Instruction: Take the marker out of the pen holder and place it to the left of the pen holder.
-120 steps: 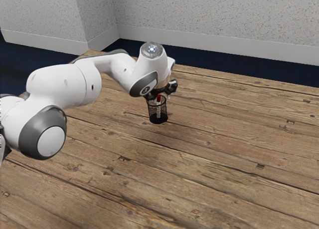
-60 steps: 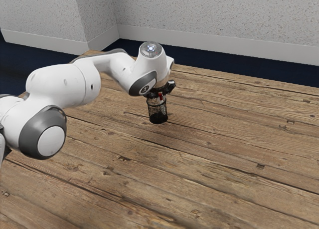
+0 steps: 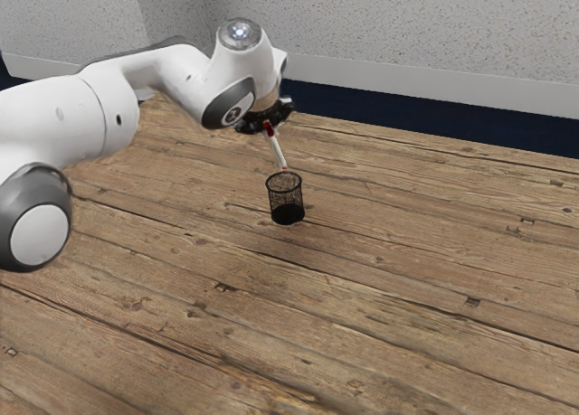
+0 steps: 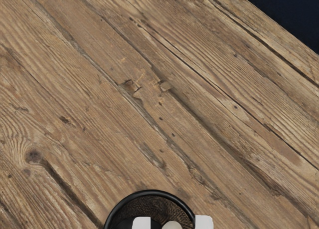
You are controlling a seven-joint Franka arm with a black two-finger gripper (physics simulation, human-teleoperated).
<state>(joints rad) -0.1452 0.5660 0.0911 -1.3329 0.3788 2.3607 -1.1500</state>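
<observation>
In the exterior view my gripper (image 3: 267,124) is shut on the red top of the marker (image 3: 277,149), which hangs tilted in the air. The marker's white lower end is just above the rim of the black mesh pen holder (image 3: 286,200), which stands upright on the table. In the wrist view, pale fingertips of the gripper (image 4: 173,222) flank the marker's round end (image 4: 172,226), over the pen holder's rim (image 4: 151,192).
The wooden table (image 3: 407,252) spreads around the pen holder. Beyond its far edge lie a dark blue floor (image 3: 434,124) and a speckled wall (image 3: 398,26).
My hand has risen and moved toward the exterior view's left, lifting the marker from inside the pen holder. The marker has tilted, while the pen holder has stayed where it was.
</observation>
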